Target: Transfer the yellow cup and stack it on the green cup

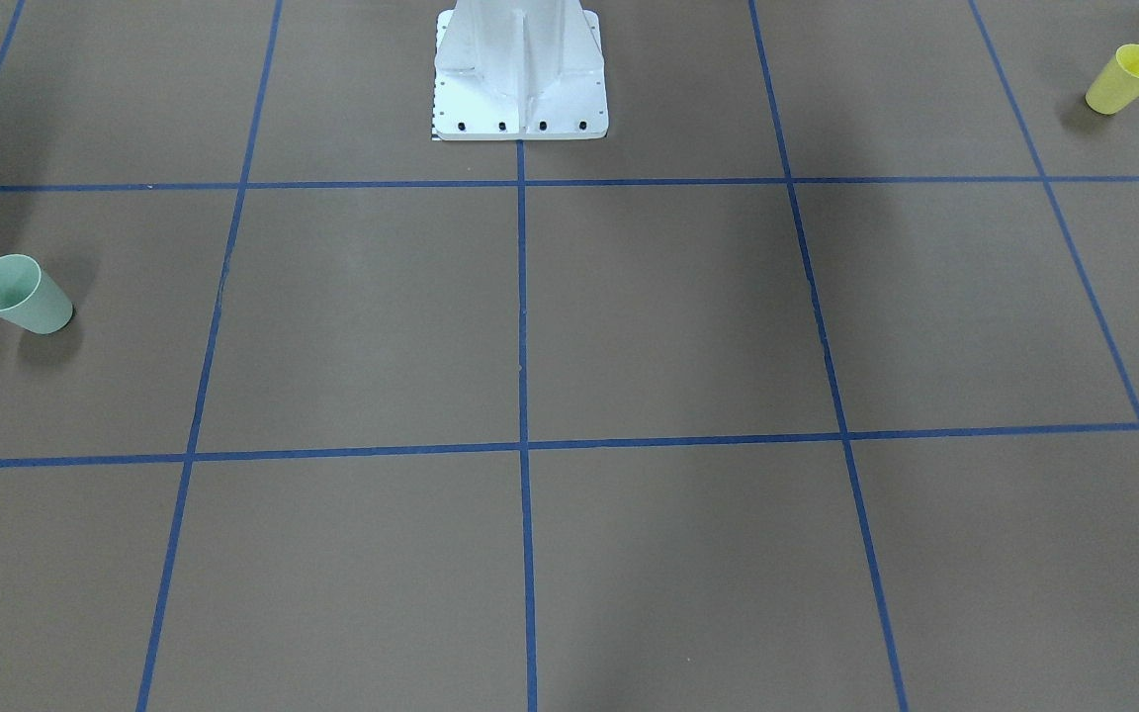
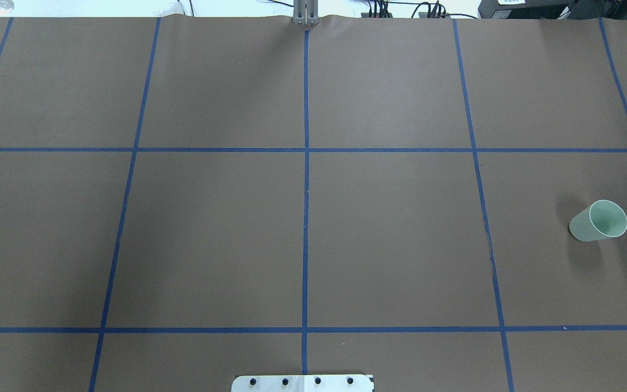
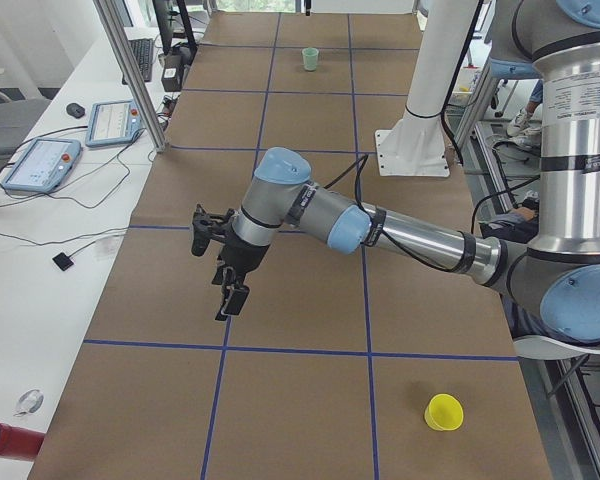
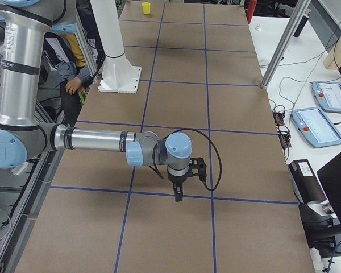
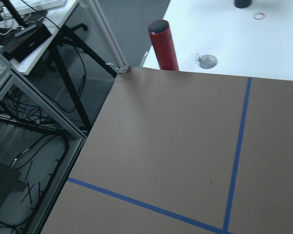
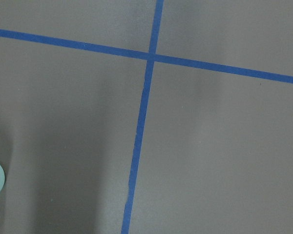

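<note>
**Yellow cup untouched: the left arm's reach comes first**

The yellow cup stands upright, mouth up, at the robot's left end of the worktop, close to the corner on the robot's own side. Nothing touches it. The left end effector hangs fingers-down over the worktop, well apart from that cup and nearer the operators' edge. It shows only in a side view, but its fingers stand wide open. Its wrist camera faces the left corner on the operators' side and a red bottle beyond it, not the cup.

The right end effector also points down, over the blue tape lines, and it is wide open too. The green cup stands upright near the right edge, about midway between the robot's edge and the operators' edge.

The step in hand looks like the left arm's approach. It should swing back toward the robot-side corner, centre over the cup, keep its fingers spread past the rim and come straight down. Both fingers should meet the wall together, since a light cup may tip or skid. A gentle squeeze low on the taper should keep the smooth wall from slipping. With the cups at opposite ends, a hand-over seems likely, so the grip should leave room for the other arm.
</note>
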You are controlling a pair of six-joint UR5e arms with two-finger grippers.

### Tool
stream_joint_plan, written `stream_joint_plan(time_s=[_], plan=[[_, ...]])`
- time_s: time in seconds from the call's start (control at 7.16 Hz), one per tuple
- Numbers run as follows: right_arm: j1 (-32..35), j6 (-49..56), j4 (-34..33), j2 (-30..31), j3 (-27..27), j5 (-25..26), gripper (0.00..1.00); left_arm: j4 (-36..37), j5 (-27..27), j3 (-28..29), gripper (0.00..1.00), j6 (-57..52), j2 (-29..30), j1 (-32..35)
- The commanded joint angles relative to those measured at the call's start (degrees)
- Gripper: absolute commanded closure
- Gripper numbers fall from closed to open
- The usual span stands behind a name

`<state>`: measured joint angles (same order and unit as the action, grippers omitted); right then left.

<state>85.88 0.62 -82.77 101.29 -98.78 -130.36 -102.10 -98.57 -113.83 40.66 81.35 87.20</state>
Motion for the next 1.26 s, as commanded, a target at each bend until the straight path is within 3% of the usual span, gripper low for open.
stream_joint_plan(time_s=[0.0,0.14,0.42,0.7,1.12], plan=[[-0.01,-0.01,0.07,0.48,-0.09,-0.07,0.0,10.87,12.99,-4.71,0.0,13.41,-1.9,-5.96],[-0.01,-0.01,0.07,0.4,-0.18,-0.25,0.0,19.57,18.45,-6.65,0.0,19.83,-1.99,-8.08],[-0.01,0.08,-0.02,0.48,0.08,-3.84,0.0,31.64,19.12,-7.46,0.0,31.0,-2.07,-9.15],[-0.01,0.08,0.15,0.48,0.34,-3.85,0.0,43.06,19.12,-7.38,0.0,44.97,-2.77,-12.22],[-0.01,0.08,0.15,0.48,0.34,-3.85,0.0,52.94,18.6,-5.46,0.0,65.86,-8.92,-15.83]])
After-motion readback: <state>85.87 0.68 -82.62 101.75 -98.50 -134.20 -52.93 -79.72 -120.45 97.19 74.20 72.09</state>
